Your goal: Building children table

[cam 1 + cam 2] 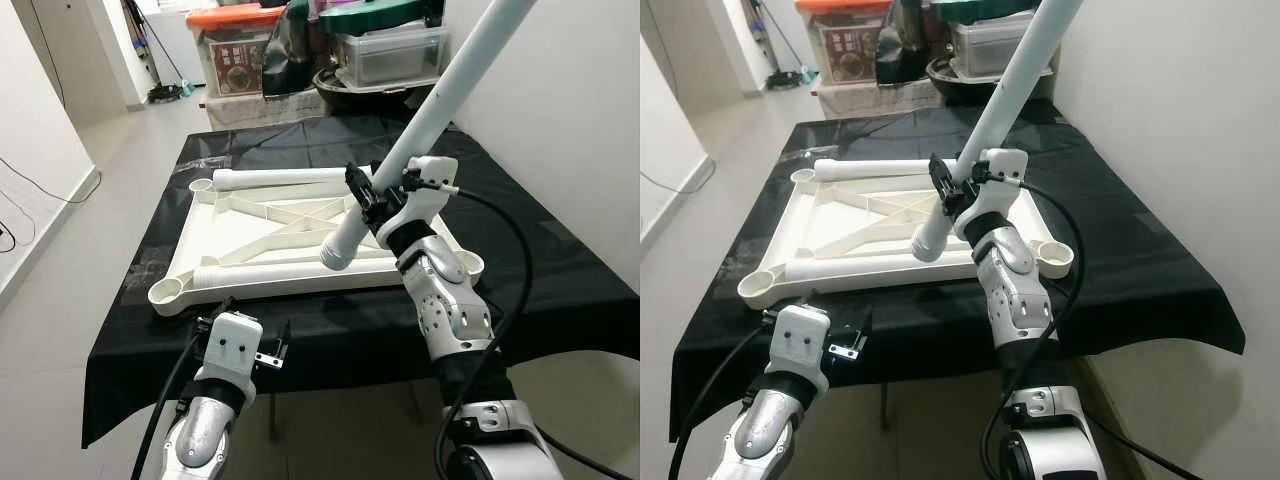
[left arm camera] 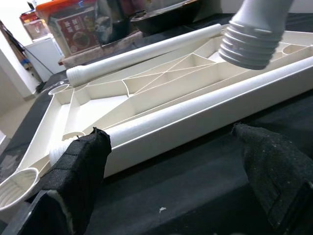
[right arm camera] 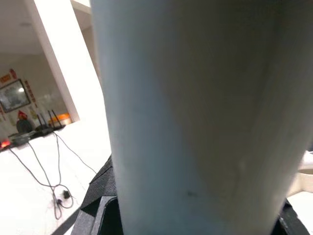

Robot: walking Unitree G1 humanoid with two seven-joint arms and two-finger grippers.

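right gripper (image 1: 372, 192) clamped around a white table leg (image 1: 430, 115), holding it tilted above the tabletop | upside-down white tabletop (image 1: 240, 235) lies on the black-clothed table (image 1: 540, 270), two more legs resting in it | left gripper (image 1: 250, 345) at the table's near edge, fingers spread, holding nothing

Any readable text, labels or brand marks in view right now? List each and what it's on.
Nothing can be read.
Red printed label on the clear storage box with the orange lid, behind the table: print too small and blurred.
White tabletop, the leg in the right pincer, the two loose legs: no marks visible.
Left pincer: no marks.
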